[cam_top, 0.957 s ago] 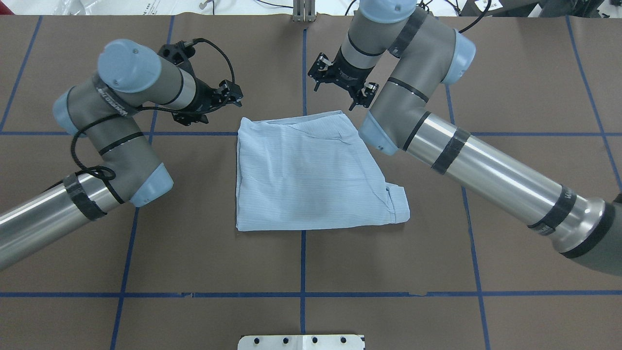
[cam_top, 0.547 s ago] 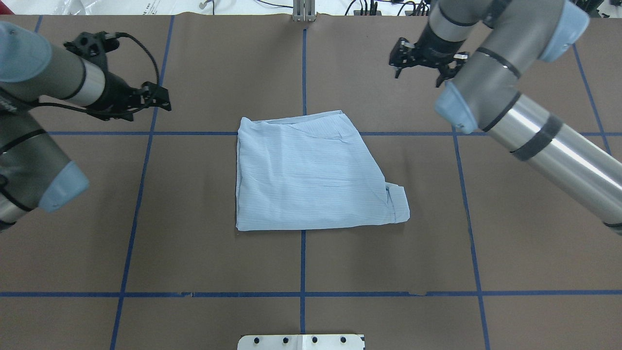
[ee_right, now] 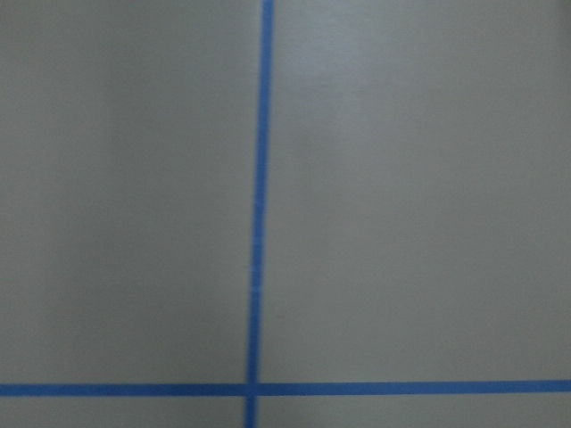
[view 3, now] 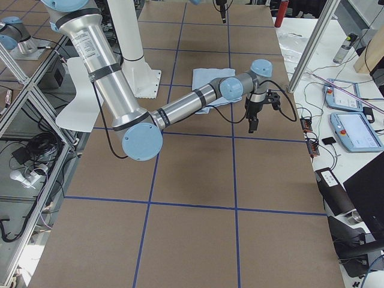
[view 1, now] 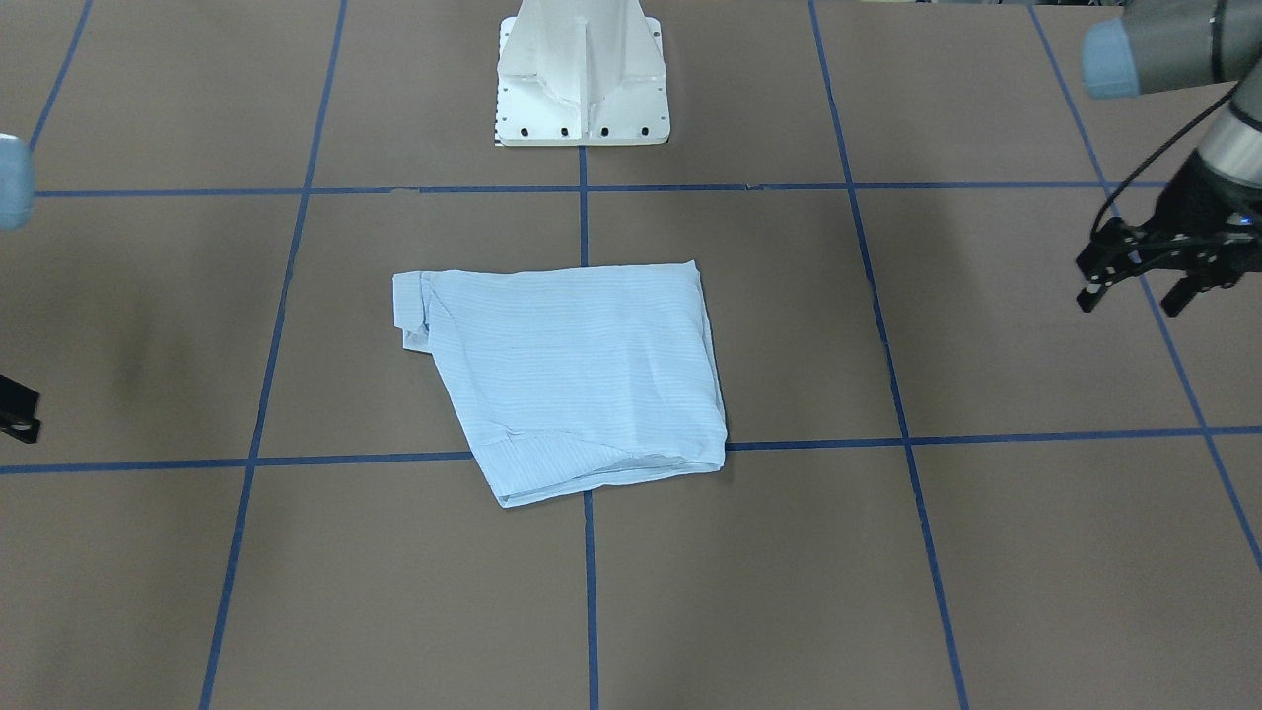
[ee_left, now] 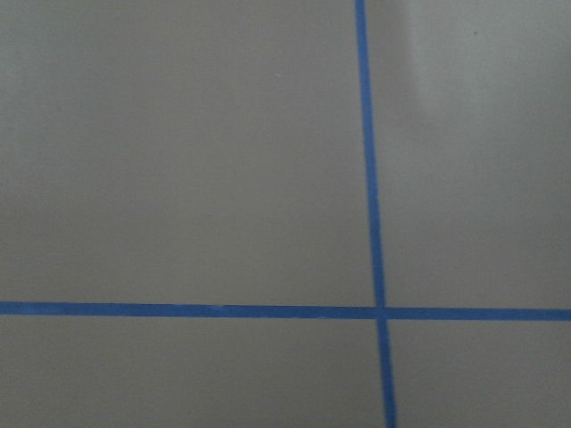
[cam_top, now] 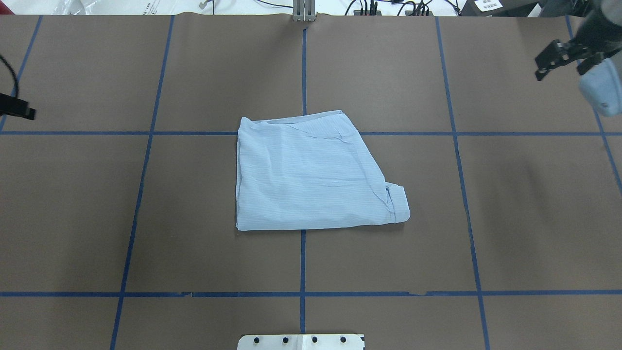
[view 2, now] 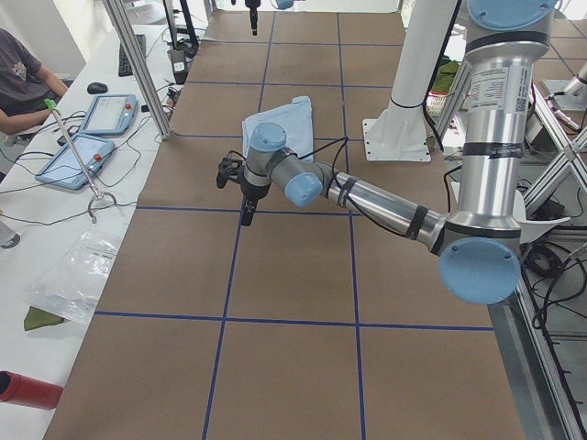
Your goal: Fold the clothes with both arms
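Observation:
The clothes are one pale blue striped shirt [cam_top: 311, 175], folded into a rough square and lying flat mid-table, also seen in the front view [view 1: 572, 375]. A cuff sticks out at its near right corner. Neither gripper touches it. My left gripper [view 1: 1134, 301] hangs open and empty far out to the left of the shirt; only a black tip of it [cam_top: 17, 108] shows overhead. My right gripper [cam_top: 559, 74] is open and empty at the far right back corner. Both wrist views show only brown table and blue tape lines.
The white pedestal base [view 1: 582, 79] stands at the robot's edge of the table. Blue tape lines [cam_top: 303, 73] grid the brown cover. Beside the table, tablets and cables lie on a side bench [view 2: 87, 147], where a person [view 2: 18, 78] sits.
Both arms have swung outward from the shirt's far corners to the table's left and right sides. The shirt has not moved.

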You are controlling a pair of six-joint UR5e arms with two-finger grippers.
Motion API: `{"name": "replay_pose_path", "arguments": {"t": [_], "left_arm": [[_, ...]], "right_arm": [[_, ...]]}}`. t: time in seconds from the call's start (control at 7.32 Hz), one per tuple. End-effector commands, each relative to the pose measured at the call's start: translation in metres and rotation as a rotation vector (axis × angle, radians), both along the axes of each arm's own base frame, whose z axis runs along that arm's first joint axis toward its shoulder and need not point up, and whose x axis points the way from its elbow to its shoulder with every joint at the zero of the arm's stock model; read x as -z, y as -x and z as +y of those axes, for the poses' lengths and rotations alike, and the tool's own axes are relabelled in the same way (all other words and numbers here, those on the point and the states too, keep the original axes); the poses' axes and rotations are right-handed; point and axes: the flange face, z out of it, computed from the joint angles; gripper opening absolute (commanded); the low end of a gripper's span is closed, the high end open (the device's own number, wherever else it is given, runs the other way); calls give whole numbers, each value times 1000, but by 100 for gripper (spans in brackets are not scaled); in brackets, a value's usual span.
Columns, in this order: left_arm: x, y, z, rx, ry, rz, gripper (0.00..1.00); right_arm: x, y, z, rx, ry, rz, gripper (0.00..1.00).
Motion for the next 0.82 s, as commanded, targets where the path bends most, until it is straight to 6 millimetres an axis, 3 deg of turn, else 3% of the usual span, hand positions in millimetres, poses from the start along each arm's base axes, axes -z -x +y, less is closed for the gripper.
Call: {"name": "replay_pose_path", "arguments": {"t": [0.0,0.14,0.27,0.41,0.55,0.68], "left_arm": [[-77,118,30,-60,-93,-129,100],[-110,147,38,-74,-72,-98,100],[-141,168,45,-97,-71,-92,100],[-160,169,61,-96,-48,-100,100],[-180,169,55,-86,-23,-108,100],[-193,172,61,-82,-20,-139,100]], "right_arm": [[-91,-100,47,89,-39,-8,100],[-122,-124,69,118,-42,-4,100],[-138,-140,84,103,-26,-15,100],[-146,-140,96,103,-22,-14,100],[-149,-146,99,89,-20,-22,100],[-160,-167,111,50,0,-29,100]]}}
